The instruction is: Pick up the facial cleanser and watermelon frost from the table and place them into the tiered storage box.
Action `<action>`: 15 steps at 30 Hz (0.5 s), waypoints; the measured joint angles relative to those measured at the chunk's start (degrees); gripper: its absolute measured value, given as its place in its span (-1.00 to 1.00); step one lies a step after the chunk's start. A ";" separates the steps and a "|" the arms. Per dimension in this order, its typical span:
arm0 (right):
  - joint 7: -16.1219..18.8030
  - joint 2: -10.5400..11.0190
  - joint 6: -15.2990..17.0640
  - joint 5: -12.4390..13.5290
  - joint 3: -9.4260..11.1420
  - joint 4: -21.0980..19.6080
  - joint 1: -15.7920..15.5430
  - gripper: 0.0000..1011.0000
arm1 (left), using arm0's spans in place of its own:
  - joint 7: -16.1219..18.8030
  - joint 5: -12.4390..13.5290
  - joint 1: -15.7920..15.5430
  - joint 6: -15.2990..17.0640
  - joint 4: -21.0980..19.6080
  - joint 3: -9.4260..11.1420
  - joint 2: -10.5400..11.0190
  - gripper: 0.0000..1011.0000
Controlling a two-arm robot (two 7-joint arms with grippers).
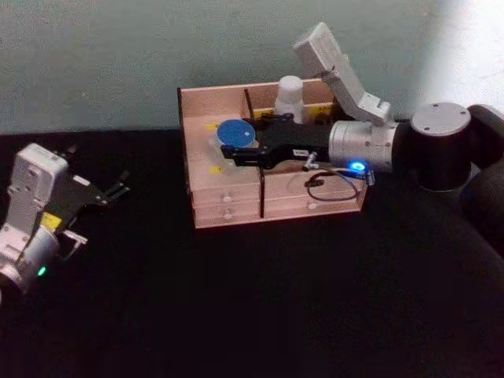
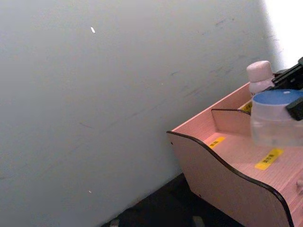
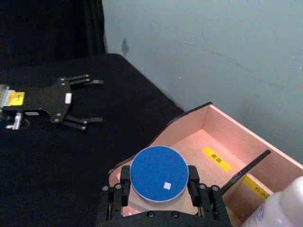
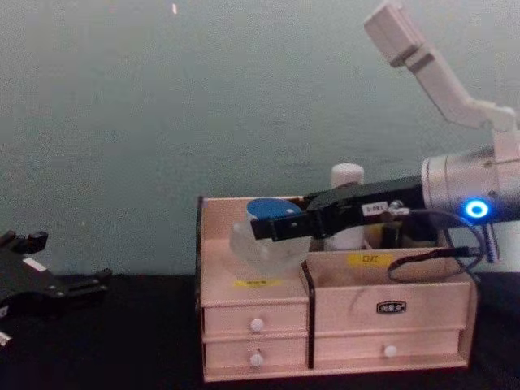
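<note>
My right gripper [image 1: 236,143] is shut on a translucent jar with a blue lid [image 1: 233,132] [image 3: 159,173], one finger on each side of it. The jar [image 4: 266,231] hangs low in the left compartment of the tiered storage box [image 1: 236,206] [image 4: 390,305], just over the shelf with a yellow label. A white bottle with a white cap [image 1: 290,96] [image 4: 347,195] stands upright in a back compartment beside the right arm. I cannot read which item is the facial cleanser and which the watermelon frost. My left gripper [image 1: 118,189] [image 3: 100,100] rests open at the table's left, holding nothing.
The box stands on a black tabletop [image 1: 260,315] against a pale green wall [image 1: 118,55]. Its drawers with white knobs [image 4: 257,325] are closed. A black cable [image 4: 422,256] from the right wrist loops down over the box's right side.
</note>
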 joint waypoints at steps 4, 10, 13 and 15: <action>-0.17 -1.10 -0.10 -0.61 -0.17 1.77 0.75 0.41 | 0.00 0.00 0.00 0.00 0.00 0.00 0.00 0.98; -0.37 -2.71 -0.21 -1.30 -0.18 4.60 1.77 0.41 | 0.00 0.00 0.00 0.00 0.00 0.00 0.00 0.98; -0.39 -3.44 -0.23 -1.63 -0.12 5.97 2.24 0.41 | 0.00 0.00 0.00 0.00 0.00 0.00 0.00 0.98; -0.37 -3.82 -0.24 -1.78 -0.07 6.63 2.49 0.41 | 0.00 0.00 0.00 0.00 0.01 0.00 0.00 0.98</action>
